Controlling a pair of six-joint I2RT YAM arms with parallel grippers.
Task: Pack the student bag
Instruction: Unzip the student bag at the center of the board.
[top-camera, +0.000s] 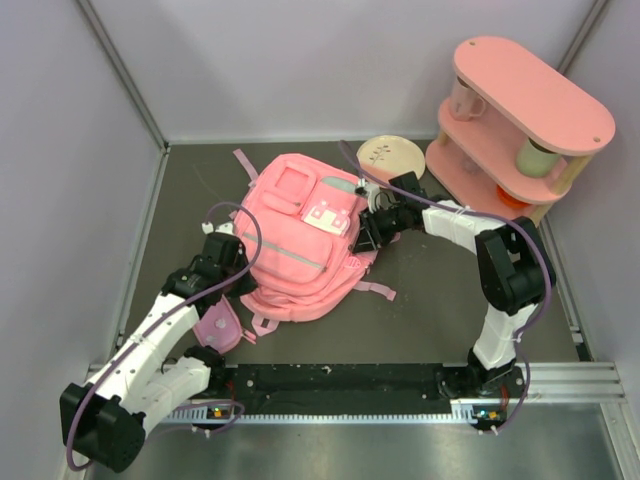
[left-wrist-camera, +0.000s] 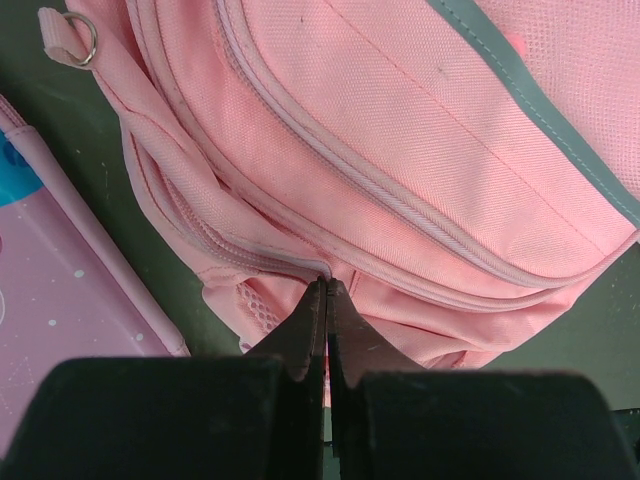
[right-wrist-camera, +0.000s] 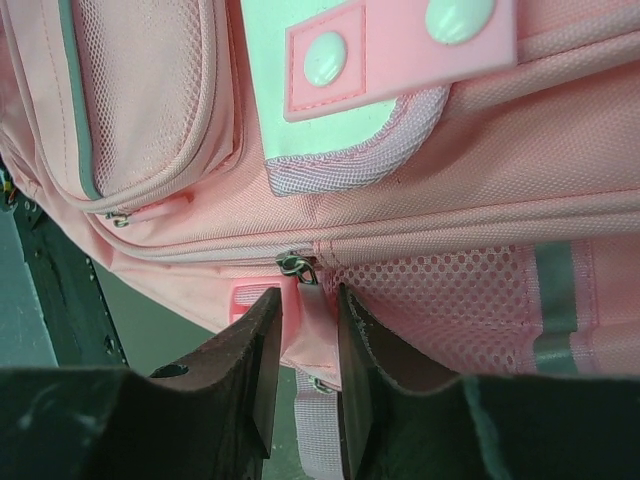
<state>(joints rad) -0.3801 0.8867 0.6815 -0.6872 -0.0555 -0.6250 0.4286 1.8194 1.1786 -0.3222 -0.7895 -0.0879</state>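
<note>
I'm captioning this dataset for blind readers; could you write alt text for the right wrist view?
The right gripper, fingers slightly apart, straddles a pink zipper pull hanging from the student bag. Around it show the bag's mint patch, mesh pocket and grey stripe.

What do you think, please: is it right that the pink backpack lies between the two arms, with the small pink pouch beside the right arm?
Not quite: the small pink pouch lies beside the left arm, as the top view shows. The pink backpack does lie between the arms.
</note>
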